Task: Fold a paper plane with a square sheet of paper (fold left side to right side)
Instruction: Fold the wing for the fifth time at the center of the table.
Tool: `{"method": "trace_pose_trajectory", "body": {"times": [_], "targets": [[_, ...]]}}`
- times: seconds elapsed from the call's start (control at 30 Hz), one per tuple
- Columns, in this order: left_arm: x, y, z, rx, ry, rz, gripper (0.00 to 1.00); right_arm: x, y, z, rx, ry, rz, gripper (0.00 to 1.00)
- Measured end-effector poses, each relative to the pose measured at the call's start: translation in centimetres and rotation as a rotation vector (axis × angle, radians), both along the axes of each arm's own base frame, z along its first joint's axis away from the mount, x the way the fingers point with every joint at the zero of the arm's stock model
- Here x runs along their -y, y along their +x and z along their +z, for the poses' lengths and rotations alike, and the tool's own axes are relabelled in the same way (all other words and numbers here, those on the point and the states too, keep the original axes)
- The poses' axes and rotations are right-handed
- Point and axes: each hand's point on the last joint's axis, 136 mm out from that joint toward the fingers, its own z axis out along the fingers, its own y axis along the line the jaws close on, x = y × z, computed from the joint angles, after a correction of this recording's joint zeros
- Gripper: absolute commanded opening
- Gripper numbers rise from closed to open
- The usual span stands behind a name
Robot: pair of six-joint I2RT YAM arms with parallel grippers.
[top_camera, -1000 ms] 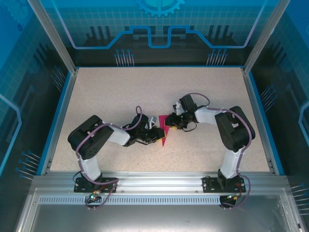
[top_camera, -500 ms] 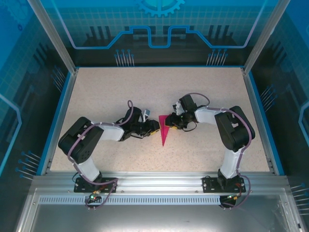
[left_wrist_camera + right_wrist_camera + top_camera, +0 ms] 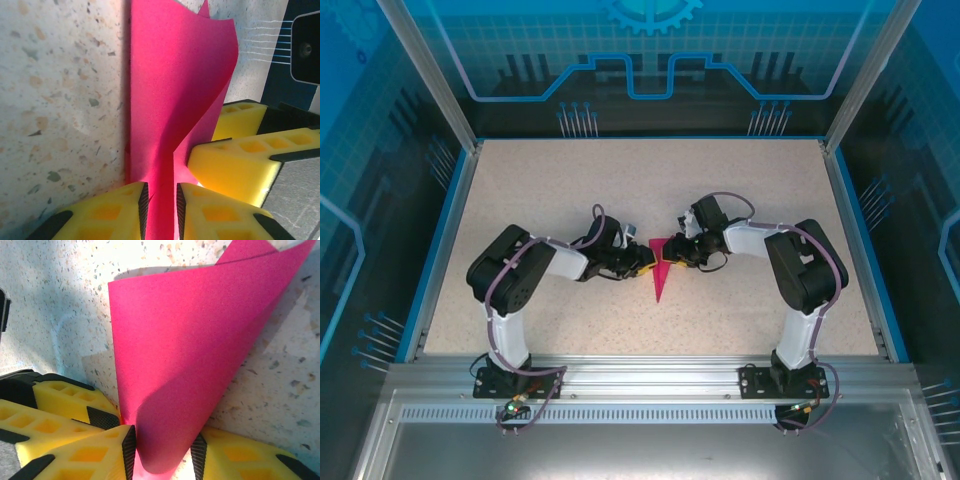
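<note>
The square sheet of paper is magenta-pink and folded into a narrow pointed shape, tip toward the near edge, at mid-table. My left gripper meets its left edge. In the left wrist view the paper rises as a curved flap and runs down between my left gripper's pads, which are still part open. My right gripper holds the wide far end. In the right wrist view the paper curls over and its rolled edge sits pinched in my right gripper. Both grippers' yellow fingers stand side by side.
The speckled beige table is bounded by a blue rim and clear enclosure walls. A metal rail with the arm bases runs along the near edge. The right gripper's yellow fingers crowd close beside the left one's.
My left arm drew back to the left and away from the near edge, then came in again to the paper's left edge. The right arm and the paper have hardly moved.
</note>
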Motion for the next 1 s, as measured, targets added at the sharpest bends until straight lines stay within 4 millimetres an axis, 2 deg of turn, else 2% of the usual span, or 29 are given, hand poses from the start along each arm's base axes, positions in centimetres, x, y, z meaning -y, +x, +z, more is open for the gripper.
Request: {"method": "trace_pose_trajectory", "body": {"times": [1.0], "targets": [[1.00, 0.44, 0.24, 0.014, -0.064, -0.024, 0.24, -0.24, 0.02, 0.15, -0.006, 0.021, -0.013, 0.36]]}}
